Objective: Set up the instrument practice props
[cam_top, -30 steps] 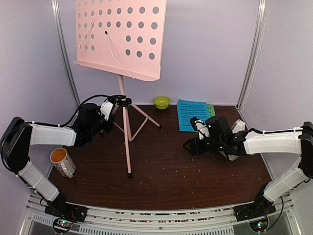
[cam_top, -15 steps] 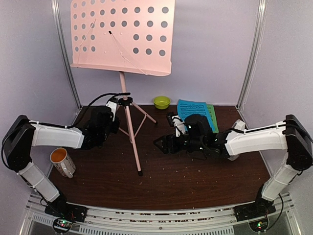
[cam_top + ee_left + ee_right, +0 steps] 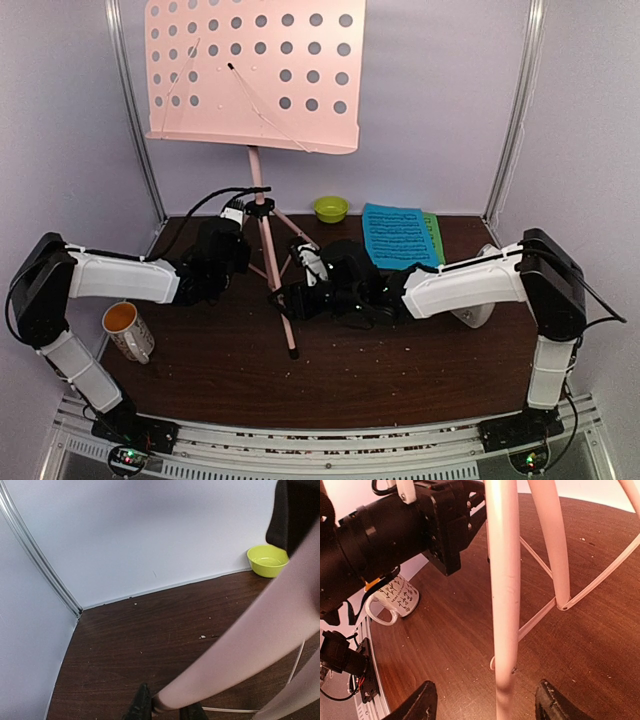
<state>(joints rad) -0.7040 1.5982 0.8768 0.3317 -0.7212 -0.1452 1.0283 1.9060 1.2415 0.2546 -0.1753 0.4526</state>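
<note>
The pink music stand (image 3: 252, 75) stands at the back left on tripod legs. My left gripper (image 3: 238, 252) is shut on one pink leg (image 3: 250, 647), pinched between its black fingertips (image 3: 141, 706). My right gripper (image 3: 284, 298) is open, its fingers (image 3: 420, 706) on either side of the front leg (image 3: 503, 605) without touching it. The blue music sheet (image 3: 398, 235) lies flat at the back right, with the green sheet (image 3: 433, 226) peeking out under it. A white object (image 3: 483, 256), probably the metronome, is mostly hidden behind my right arm.
A white mug (image 3: 127, 331) with a yellow inside stands at the front left and also shows in the right wrist view (image 3: 391, 600). A lime-green bowl (image 3: 330, 208) sits by the back wall, also seen in the left wrist view (image 3: 268, 561). Walls close in the left, back and right.
My right arm has swept left from beside the sheets to the stand's front leg. The stand has turned and shifted right, with my left gripper holding its leg.
</note>
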